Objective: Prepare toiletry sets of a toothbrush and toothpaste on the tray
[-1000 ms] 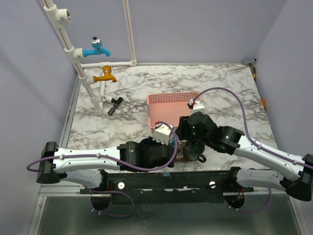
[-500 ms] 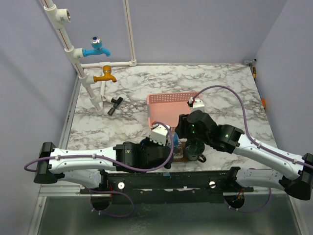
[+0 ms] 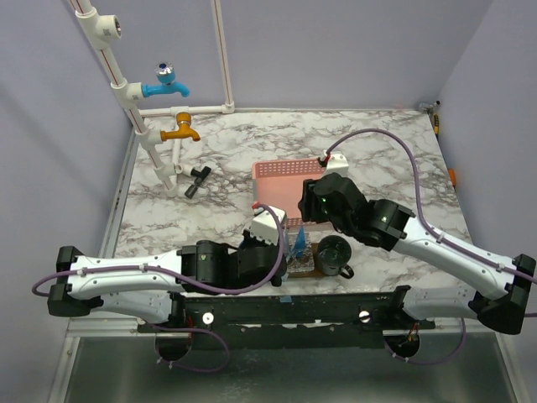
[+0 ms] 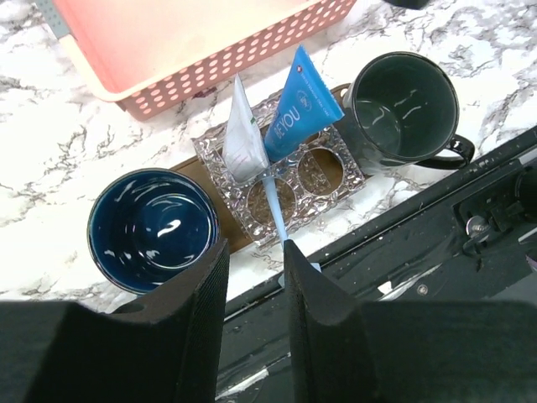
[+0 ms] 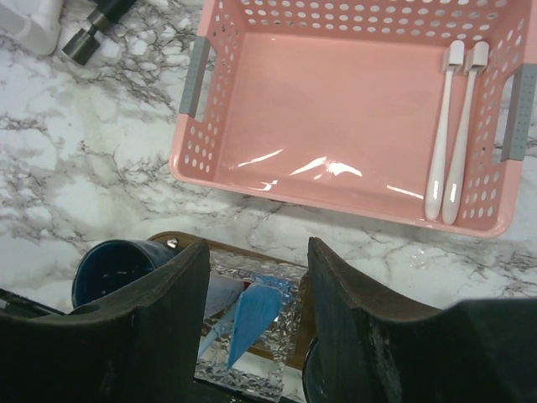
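The left arm [image 3: 143, 277] reached in low from the left of the tray [image 4: 228, 239], its wrist tipped down so the left gripper [image 4: 252, 252] hung above the tray's near edge. Its jaws stood a little apart with nothing clamped between them. The right arm [image 3: 436, 248] came in from the right of the tray, elbow raised. The right gripper [image 5: 256, 252] hovered above the tray's far edge, its jaws about half open and empty.

On the tray sat a clear glass holder [image 4: 323, 172] with round holes. A light-blue toothbrush [image 4: 274, 201] stood in it, leaning toward the left gripper. Its near end showed just beside one finger; whether they touched could not be told. The blue toothpaste tube [image 4: 304, 101] and a white tube [image 4: 243, 138] leaned in the same holder, side by side, on the tray's far side.

A dark blue cup [image 4: 153, 231] stood at the tray's left end and a dark mug [image 4: 404, 113] at its right end, both upright and open-mouthed. The pink basket [image 4: 193, 42] lay just beyond the tray on the marble table [image 4: 50, 168]. Two white toothbrushes [image 5: 453, 126] lay side by side along the basket's right wall. The black frame rail [image 4: 419, 227] ran along the table edge on the tray's near side, under the left fingers.
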You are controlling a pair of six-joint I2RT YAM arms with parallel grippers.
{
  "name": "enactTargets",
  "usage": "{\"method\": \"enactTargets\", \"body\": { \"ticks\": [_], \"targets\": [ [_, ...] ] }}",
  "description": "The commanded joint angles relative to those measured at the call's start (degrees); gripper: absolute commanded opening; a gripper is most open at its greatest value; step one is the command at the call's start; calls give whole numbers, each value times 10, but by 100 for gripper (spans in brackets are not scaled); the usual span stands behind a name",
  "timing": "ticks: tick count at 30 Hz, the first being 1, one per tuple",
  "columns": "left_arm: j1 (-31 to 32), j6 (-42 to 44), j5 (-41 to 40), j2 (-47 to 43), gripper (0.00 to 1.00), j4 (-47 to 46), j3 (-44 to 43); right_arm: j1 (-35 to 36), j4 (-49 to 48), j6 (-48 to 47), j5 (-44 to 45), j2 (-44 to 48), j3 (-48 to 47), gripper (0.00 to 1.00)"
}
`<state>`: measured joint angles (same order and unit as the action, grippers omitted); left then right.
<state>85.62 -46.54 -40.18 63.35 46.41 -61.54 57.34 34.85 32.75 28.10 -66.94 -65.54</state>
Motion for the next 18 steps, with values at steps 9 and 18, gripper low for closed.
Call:
{"method": "enactTargets", "body": {
  "ticks": [9, 18],
  "targets": [
    [-34, 105, 31, -64, 38, -1, -42, -94, 26, -56, -31, -97, -64, 54],
    [-156, 168, 134, -135, 46, -14, -24, -194, 9, -78, -109, -157, -56, 54]
  ]
}}
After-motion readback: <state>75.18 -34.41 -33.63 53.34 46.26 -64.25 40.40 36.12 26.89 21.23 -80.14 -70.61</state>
